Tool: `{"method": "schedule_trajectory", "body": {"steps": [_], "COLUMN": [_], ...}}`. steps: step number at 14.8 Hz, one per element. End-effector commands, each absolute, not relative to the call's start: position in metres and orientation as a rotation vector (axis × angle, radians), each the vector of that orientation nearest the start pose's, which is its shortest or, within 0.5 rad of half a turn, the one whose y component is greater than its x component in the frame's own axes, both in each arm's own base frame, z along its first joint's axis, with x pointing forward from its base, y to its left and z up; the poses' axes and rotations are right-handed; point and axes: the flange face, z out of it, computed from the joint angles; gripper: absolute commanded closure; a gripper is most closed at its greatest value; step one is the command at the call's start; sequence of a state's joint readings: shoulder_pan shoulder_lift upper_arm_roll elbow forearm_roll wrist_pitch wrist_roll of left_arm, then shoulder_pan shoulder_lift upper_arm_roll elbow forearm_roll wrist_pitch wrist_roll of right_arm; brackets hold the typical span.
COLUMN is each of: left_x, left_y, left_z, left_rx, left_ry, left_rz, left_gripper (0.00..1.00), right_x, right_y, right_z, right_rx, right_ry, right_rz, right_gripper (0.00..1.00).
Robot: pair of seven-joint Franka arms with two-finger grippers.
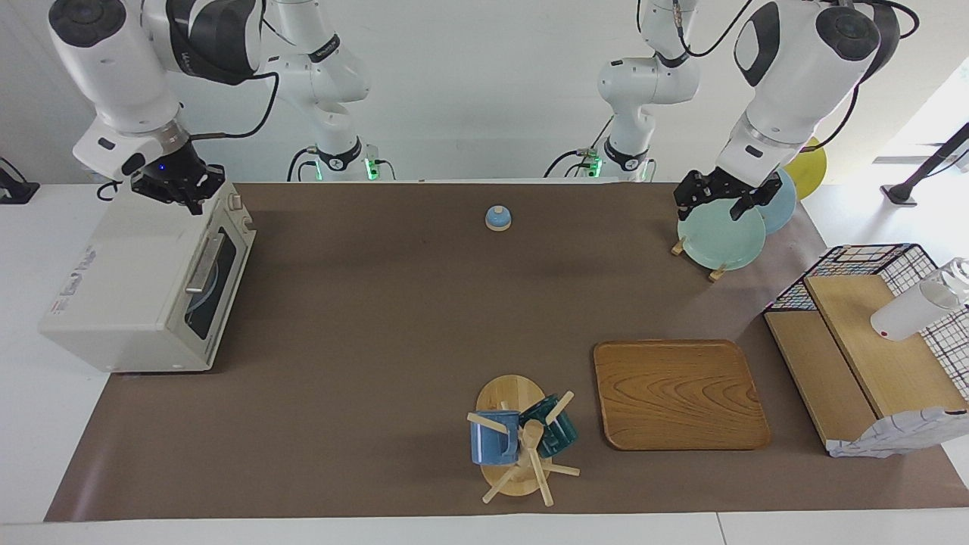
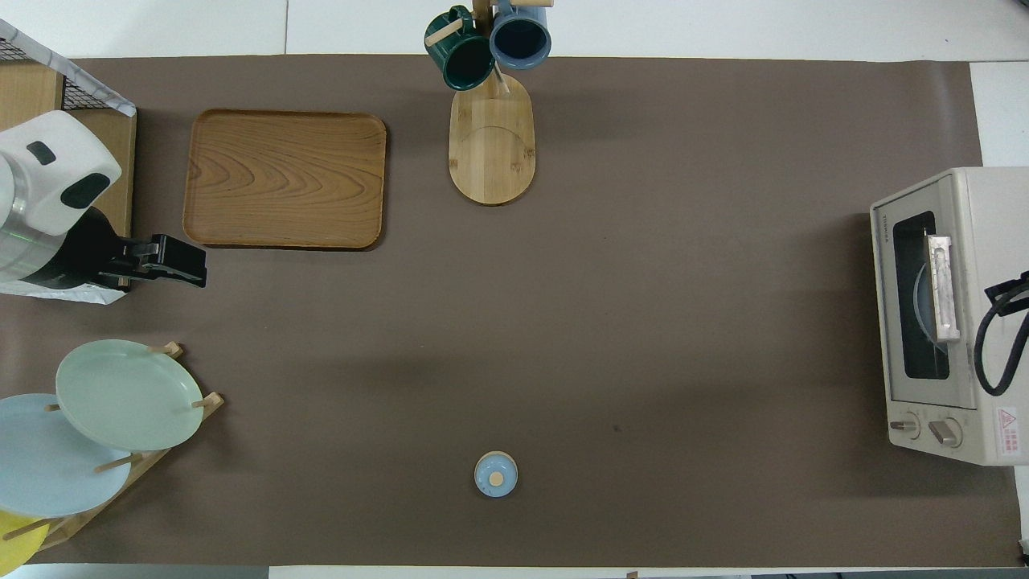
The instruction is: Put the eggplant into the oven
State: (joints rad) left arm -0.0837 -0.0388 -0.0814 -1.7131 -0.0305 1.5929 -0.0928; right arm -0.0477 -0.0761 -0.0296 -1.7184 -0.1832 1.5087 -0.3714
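**A:** Where is the eggplant?

**B:** It shows in neither view, so I cannot tell where it lies. Neither gripper holds it.

**A:** And the oven (image 1: 144, 288) (image 2: 957, 314)?

**B:** It stands at the right arm's end of the table with its glass door up and closed. A pale curved rim shows through the glass. The right gripper (image 1: 178, 189) hangs just over the oven's top, at the middle of its length and away from the knobs.

**A:** Are its jaws parted or together?

**B:** I cannot tell. It is a dark lump from across the table, and from overhead only its cable shows.

**A:** And the left gripper (image 1: 719, 204) (image 2: 193, 269)?

**B:** Its jaws stand wide apart with nothing between them. It hangs at the left arm's end of the table, just beyond the green plate (image 1: 723, 238) (image 2: 129, 394), which leans in a wooden rack. A blue plate (image 1: 783, 200) (image 2: 48, 458) leans in the rack just beside the green one, nearer the robots.

**A:** What else lies around those jaws?

**B:** The wooden tray (image 1: 681, 393) (image 2: 285, 178) lies on the mat farther from the robots than the plates. The mug stand (image 1: 515, 435) (image 2: 492, 145), with a blue mug and a green one, is beside the tray toward the middle. The small blue bell (image 1: 498, 218) (image 2: 495, 474) sits well apart from both grippers, roughly midway between them.
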Motion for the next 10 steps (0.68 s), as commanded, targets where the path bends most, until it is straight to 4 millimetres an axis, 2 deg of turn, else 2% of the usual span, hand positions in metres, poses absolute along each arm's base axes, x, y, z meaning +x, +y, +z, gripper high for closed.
{"method": "schedule_trajectory", "body": {"steps": [1,2,5,8,9,10], "left_x": [0.528,0.528,0.528,0.528,0.528,0.528], "left_y": [-0.089,-0.088,-0.089,-0.089,-0.089,-0.088], "left_z": [0.587,0.587,0.587,0.586,0.586,0.587], "left_rx": [-3.142,-3.142,-3.142,-3.142,-3.142,-3.142], "left_ry": [0.119,0.116,0.119,0.118,0.116,0.114], "left_rz": [0.13,0.13,0.13,0.133,0.133,0.13], "left_gripper": [0.0,0.0,0.0,0.0,0.0,0.0], "right_x": [0.526,0.526,0.525,0.527,0.527,0.526], "right_y": [-0.041,-0.039,-0.04,-0.026,-0.034,-0.032], "right_z": [0.602,0.602,0.601,0.602,0.601,0.602], "right_rx": [-3.193,-3.173,-3.156,-3.143,-3.146,-3.144], "right_ry": [-0.539,-0.535,-0.5,-0.444,-0.412,-0.402], "right_rz": [0.296,0.29,0.292,0.275,0.28,0.281], "right_gripper": [0.48,0.0,0.0,0.0,0.0,0.0]}}
